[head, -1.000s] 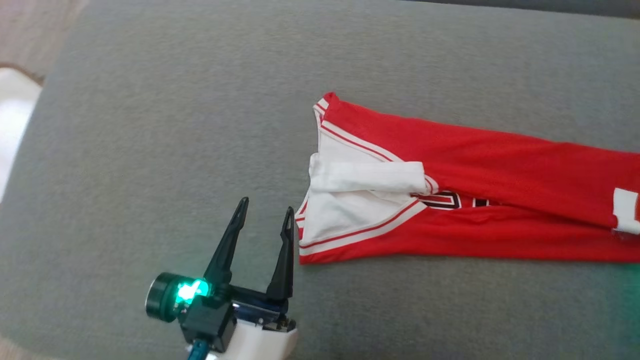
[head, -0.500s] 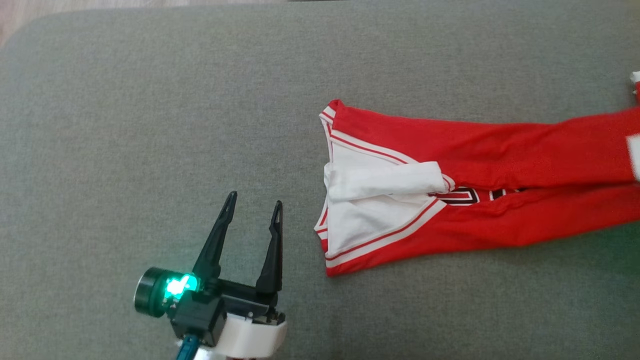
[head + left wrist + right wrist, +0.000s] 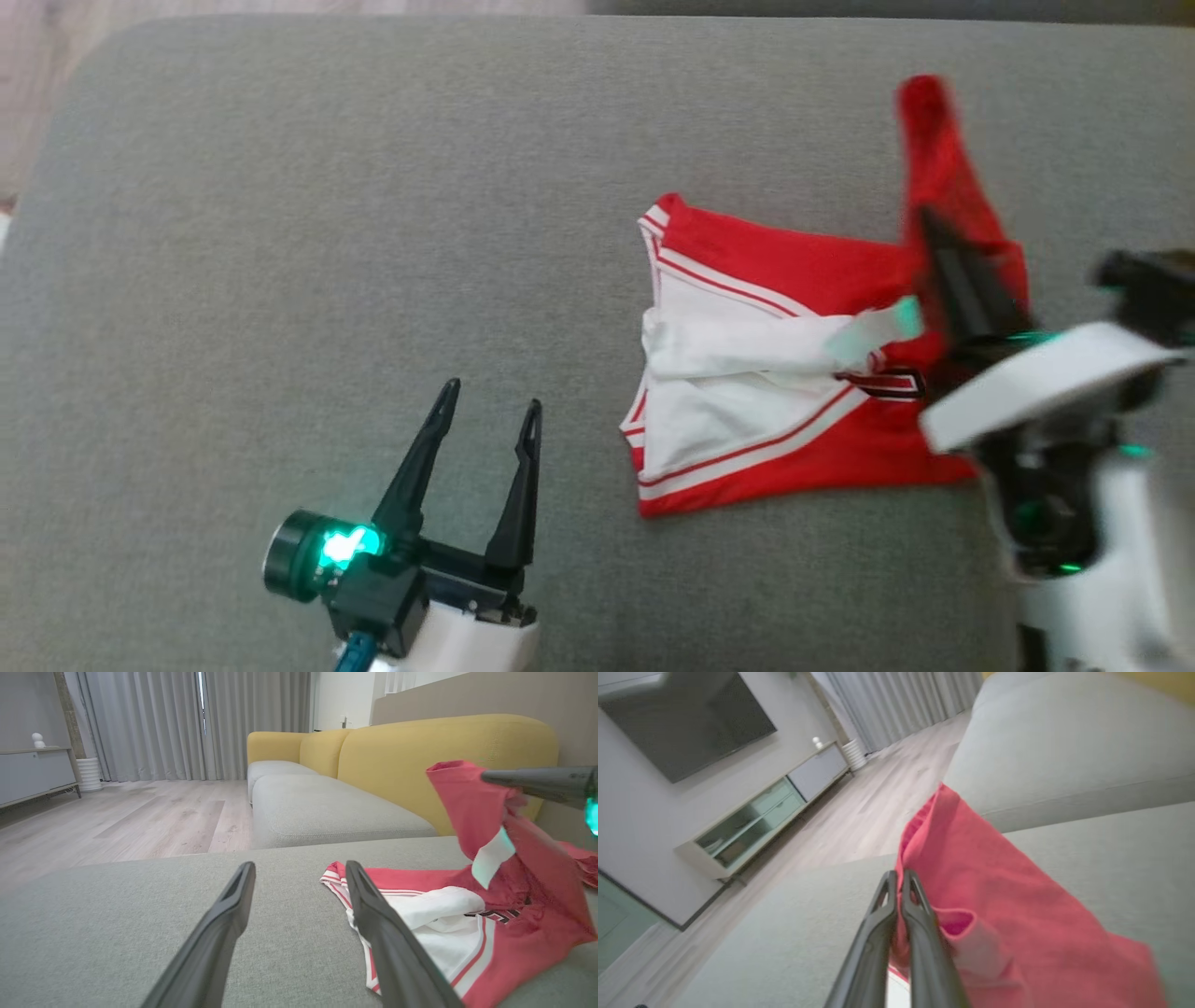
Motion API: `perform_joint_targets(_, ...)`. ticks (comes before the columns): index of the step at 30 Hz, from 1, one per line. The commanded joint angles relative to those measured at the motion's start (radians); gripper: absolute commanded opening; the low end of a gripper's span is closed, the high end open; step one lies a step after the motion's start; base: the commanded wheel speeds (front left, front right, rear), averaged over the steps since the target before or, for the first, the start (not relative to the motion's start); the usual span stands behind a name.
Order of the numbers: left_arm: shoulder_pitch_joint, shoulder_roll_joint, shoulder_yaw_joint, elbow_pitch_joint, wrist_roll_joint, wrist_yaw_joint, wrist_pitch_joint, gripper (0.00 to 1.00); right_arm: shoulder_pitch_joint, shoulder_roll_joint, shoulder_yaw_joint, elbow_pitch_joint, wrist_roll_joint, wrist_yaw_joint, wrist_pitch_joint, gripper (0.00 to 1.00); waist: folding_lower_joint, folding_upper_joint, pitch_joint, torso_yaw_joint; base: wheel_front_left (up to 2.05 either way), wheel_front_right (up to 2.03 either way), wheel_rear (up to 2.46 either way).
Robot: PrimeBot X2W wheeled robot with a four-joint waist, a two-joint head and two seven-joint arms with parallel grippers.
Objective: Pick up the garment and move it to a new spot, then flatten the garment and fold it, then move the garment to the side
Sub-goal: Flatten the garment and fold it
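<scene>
1. One garment (image 3: 794,266), red with white trim, lies on the gray cushion (image 3: 280,233), right of centre. Its left end lies flat and its right end is raised.
2. There are two grippers. The right gripper (image 3: 899,873) is clenched on the garment's raised red end, above the cushion.
3. The left gripper (image 3: 493,394) is released, fingers spread. It hovers over bare cushion, left of the garment and apart from it.
4. One cabinet (image 3: 756,821) stands under one TV (image 3: 686,718). Its shelf contents are too blurred to tell.
5. Beyond the cushion are yellow backrests (image 3: 444,742), curtains (image 3: 187,718) and a wood floor (image 3: 140,816).
</scene>
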Motion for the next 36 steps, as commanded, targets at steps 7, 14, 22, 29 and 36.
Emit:
perform_joint_targets(7,0.003,-0.013,0.024,-0.014,-0.005,-0.013,-0.005,1.00,-0.063,0.029,0.190,0.087,0.030,0.007,-0.060,0.00,0.0000,0.0000,0.007,0.062,0.00,0.00,0.00)
perform_joint_targets(14,0.001,-0.016,0.028,-0.015,-0.012,-0.009,-0.005,1.00,-0.053,0.032,0.296,0.159,0.066,0.007,-0.091,0.04,0.0000,0.0000,0.016,0.088,0.00,0.00,0.00)
perform_joint_targets(22,0.012,-0.016,0.040,-0.005,-0.020,-0.005,-0.005,1.00,-0.023,0.032,0.324,0.147,0.074,0.007,-0.142,1.00,0.0000,0.0000,-0.038,0.067,0.00,0.00,0.00)
perform_joint_targets(29,0.046,-0.017,0.084,-0.011,-0.056,0.008,-0.005,1.00,0.067,-0.045,0.193,0.059,-0.027,0.007,-0.270,1.00,0.0000,0.0000,-0.113,0.032,0.00,0.00,0.00)
perform_joint_targets(36,0.091,-0.017,0.130,0.000,-0.087,0.021,-0.005,1.00,0.182,-0.136,0.076,0.093,-0.131,0.007,-0.485,1.00,0.0000,0.0000,-0.186,0.002,0.00,0.00,0.00)
